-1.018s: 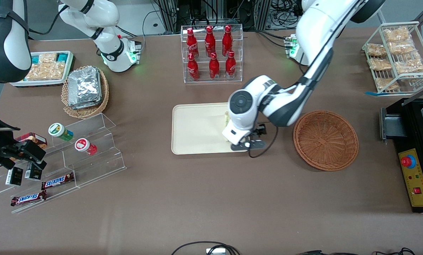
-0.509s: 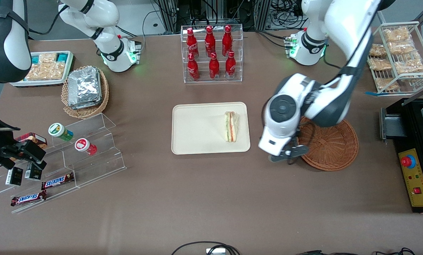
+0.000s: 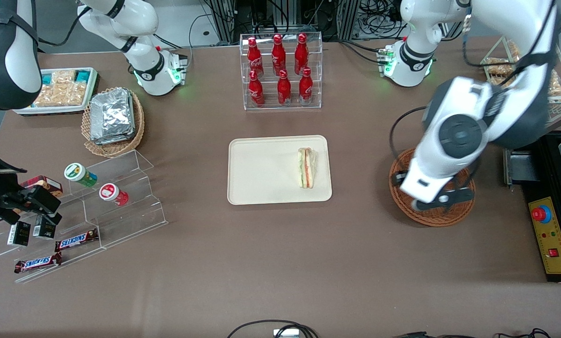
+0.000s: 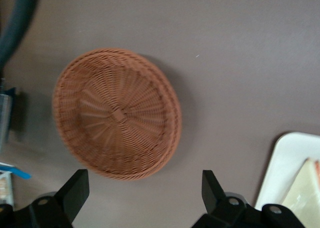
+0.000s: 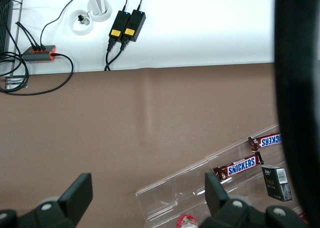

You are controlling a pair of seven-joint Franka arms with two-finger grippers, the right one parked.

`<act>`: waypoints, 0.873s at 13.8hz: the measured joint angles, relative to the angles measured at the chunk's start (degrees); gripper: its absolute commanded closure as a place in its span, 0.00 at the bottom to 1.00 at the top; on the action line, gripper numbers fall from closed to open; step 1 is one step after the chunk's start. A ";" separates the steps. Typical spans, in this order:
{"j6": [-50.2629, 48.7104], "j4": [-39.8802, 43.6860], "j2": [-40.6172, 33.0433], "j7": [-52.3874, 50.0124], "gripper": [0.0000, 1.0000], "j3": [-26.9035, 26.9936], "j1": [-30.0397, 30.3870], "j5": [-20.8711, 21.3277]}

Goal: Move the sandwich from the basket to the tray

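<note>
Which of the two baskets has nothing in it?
The reddish-brown basket, beneath the open, empty gripper, holds nothing. The lighter tan basket toward the parked arm's end holds foil packets.

Brown table [image 3: 280,263] bears tray [image 3: 261,171], basket [image 3: 402,206]; gripper [image 3: 442,201] above basket.

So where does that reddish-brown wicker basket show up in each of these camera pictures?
Front view: the basket sits toward the working arm's end of the table, beside the tray, partly covered by the arm and open claw above it.
Left wrist view: the basket lies in full sight.
Right wrist view: not in it.
Shared landmark: the tray holding the sandwich.
</note>
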 measured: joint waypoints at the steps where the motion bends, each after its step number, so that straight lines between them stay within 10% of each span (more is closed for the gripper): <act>1: -1.41 0.02 -1.45 3.43 0.01 0.05 1.64 -1.10; 12: -7.84 0.05 -14.62 30.50 0.01 12.91 2.00 -8.85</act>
